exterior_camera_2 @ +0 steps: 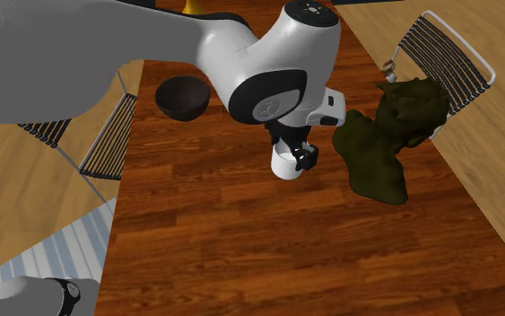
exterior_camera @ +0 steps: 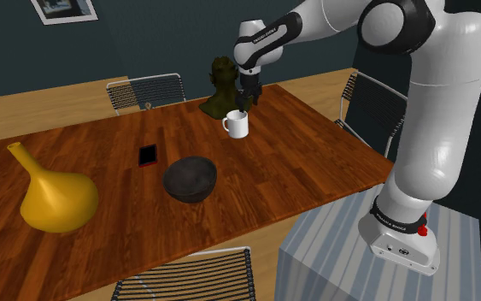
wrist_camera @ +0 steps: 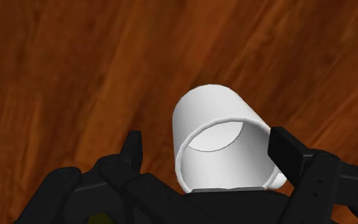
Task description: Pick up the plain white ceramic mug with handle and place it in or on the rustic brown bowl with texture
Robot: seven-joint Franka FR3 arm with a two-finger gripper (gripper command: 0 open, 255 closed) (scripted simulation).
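- first, the white arm (exterior_camera: 435, 111) rises from the striped stand (exterior_camera: 332, 256) at the shoulder view's lower right, folds over at the top and reaches up and to the left, its wrist turned down over the far part of the wooden bench (exterior_camera: 315, 167).
- the end effector (exterior_camera: 245, 109) points down onto the white mug (exterior_camera: 238, 127) and is released. its black fingers (wrist_camera: 289, 151) stand spread on either side of the mug, one right at the rim and the other clear of the wall, so nothing is clasped.
- the bowl (exterior_camera: 189, 190), dark and rough-skinned, sits nearer the front edge, left of the mug in the shoulder view and well apart from it. it is empty.
- the white mug stands upright on the bench under the end effector, mouth up and empty, its handle towards the shoulder view's left.
- at the shoulder view's far left stands a yellow vase (exterior_camera: 55, 201) with a long slanted neck. a small phone (exterior_camera: 148, 155) with a red edge lies flat between it and the mug, just beyond the bowl.
- a dark olive bust (exterior_camera: 221, 90) stands behind the mug, close beside the end effector. in the second exterior view it is near the mug's right but not touching.
- wire-backed chairs (exterior_camera: 147, 90) stand at the far, near and right sides of the bench.
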